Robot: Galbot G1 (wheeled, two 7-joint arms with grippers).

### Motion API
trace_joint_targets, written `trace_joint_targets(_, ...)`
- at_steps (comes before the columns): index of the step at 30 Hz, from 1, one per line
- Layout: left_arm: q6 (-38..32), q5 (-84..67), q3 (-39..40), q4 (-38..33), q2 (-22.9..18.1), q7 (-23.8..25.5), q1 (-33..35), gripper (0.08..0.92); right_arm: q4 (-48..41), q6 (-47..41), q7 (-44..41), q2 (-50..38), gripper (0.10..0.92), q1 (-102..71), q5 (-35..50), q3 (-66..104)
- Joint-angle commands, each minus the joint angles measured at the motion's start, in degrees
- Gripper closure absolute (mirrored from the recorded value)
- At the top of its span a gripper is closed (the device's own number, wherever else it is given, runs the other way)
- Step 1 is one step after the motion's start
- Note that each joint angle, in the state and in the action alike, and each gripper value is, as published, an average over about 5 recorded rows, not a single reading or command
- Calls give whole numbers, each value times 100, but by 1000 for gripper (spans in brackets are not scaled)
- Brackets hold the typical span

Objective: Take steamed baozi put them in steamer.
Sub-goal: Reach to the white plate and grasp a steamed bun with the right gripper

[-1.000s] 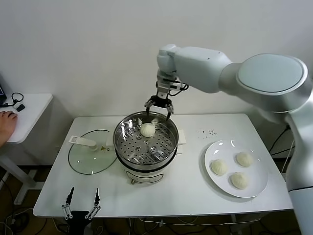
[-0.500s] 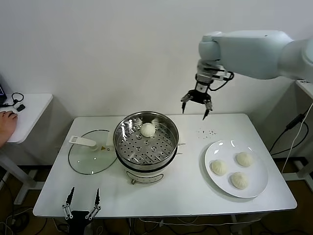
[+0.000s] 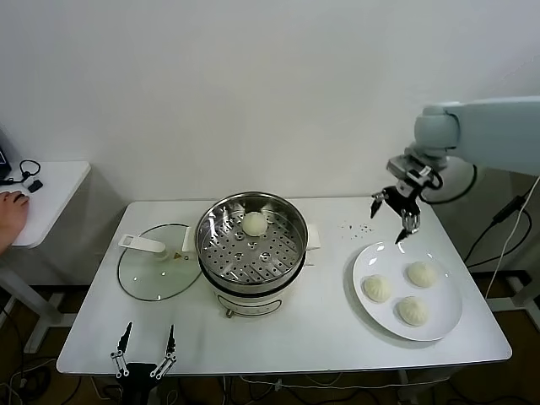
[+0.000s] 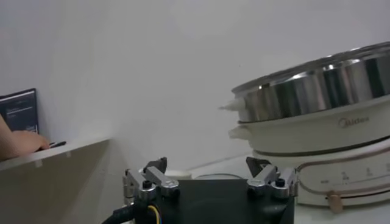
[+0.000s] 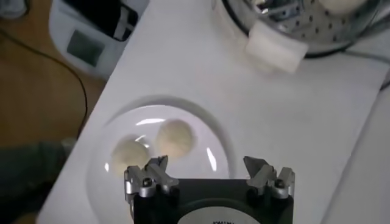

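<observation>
Scanning left to right. Glass lid [image 3: 156, 272] off, flat on table [image 3: 329, 329] at 9 o'clock of steamer [image 3: 251, 245]. Left gripper [image 3: 143, 354] parked low past table's near edge, at about 7 o'clock of steamer; fingers spread, nothing between them.

Steamer open, perforated tray showing. One bun [image 3: 255, 223] already inside, near 12 o'clock of tray. Rest of tray bare.

Right gripper [image 3: 396, 215] up in air at about 12 o'clock of plate [image 3: 364, 261], above its far rim, well apart from steamer. Fingers wide apart, empty, pointing down. Right wrist view confirms: plate and buns below, nothing in the fingers.

Plate at 3 o'clock of steamer. Three buns left on it: one [image 3: 377, 288] at 9 o'clock of plate, one [image 3: 421, 273] toward 1 o'clock, one [image 3: 413, 310] at 5 o'clock.

Judged progress: one of four done, three to go. Step in hand looks like reaching for second bun, not yet touched.
</observation>
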Motion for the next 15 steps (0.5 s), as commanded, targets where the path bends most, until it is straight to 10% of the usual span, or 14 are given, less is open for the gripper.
trace_joint_targets(1,-5,8,-10,31,-12,0,3,177,999,-1946,511,-1190,203,-453,-267,-46)
trace_joint_targets(15,-39,27,-72,50,-39,-11,42,177,233,-2058,872,-1074,203,-2118,-721,1462)
